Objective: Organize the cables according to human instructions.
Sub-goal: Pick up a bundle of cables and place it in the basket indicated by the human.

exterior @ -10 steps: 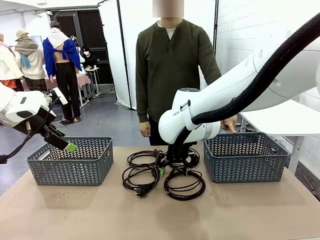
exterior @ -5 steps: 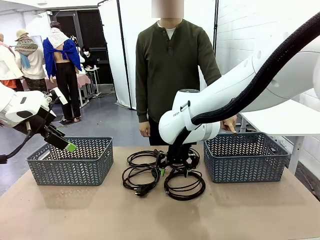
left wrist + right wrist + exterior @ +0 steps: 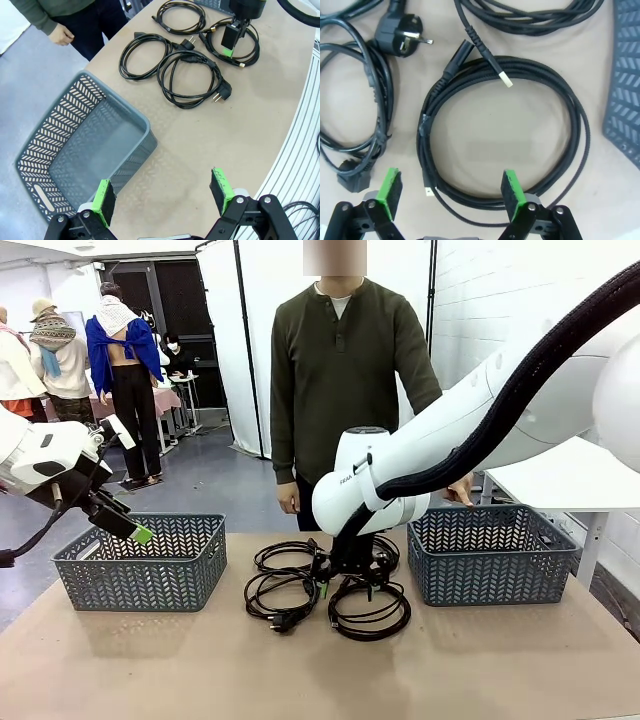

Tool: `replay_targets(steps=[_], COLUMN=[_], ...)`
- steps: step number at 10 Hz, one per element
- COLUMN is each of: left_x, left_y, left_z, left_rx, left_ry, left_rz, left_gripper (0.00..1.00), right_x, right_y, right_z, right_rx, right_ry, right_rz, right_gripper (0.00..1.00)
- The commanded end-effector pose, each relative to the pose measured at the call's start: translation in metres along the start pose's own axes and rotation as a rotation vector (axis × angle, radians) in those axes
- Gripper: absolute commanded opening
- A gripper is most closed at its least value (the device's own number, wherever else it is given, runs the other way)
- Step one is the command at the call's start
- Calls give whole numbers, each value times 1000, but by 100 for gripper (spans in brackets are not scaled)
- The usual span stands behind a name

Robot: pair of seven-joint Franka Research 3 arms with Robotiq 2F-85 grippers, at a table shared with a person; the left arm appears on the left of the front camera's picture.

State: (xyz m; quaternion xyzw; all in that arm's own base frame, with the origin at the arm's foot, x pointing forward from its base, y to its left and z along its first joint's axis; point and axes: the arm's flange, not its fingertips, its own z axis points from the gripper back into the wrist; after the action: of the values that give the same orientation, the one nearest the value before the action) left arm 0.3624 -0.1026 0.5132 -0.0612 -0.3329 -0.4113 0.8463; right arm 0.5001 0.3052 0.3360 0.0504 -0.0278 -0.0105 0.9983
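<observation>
Your right gripper (image 3: 450, 187) hangs open low over the table (image 3: 150, 660); your left gripper (image 3: 162, 192) hovers open above its left end.

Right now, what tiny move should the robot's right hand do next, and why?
Probably lower the right gripper straight down. Its jaws stand open above the coiled cable, and the near side of the loop lies between the green pads, so a short drop would put the fingers around it.

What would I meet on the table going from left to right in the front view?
left basket → cables → right basket
</observation>
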Motion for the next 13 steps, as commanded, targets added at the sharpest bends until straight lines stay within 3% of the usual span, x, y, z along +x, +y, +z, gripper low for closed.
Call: replay_targets(steps=[1,13], left_x=[-1,-1], left_y=[1,1], left_z=[0,0], left_rx=[1,1], left_ry=[0,0], left_rz=[5,5], left_gripper=[100,100], right_x=[9,28], right_y=[12,10], right_z=[-3,-32], right_rx=[-50,-95], right_ry=[-8,38], right_rz=[-26,-69], right_gripper=[100,100])
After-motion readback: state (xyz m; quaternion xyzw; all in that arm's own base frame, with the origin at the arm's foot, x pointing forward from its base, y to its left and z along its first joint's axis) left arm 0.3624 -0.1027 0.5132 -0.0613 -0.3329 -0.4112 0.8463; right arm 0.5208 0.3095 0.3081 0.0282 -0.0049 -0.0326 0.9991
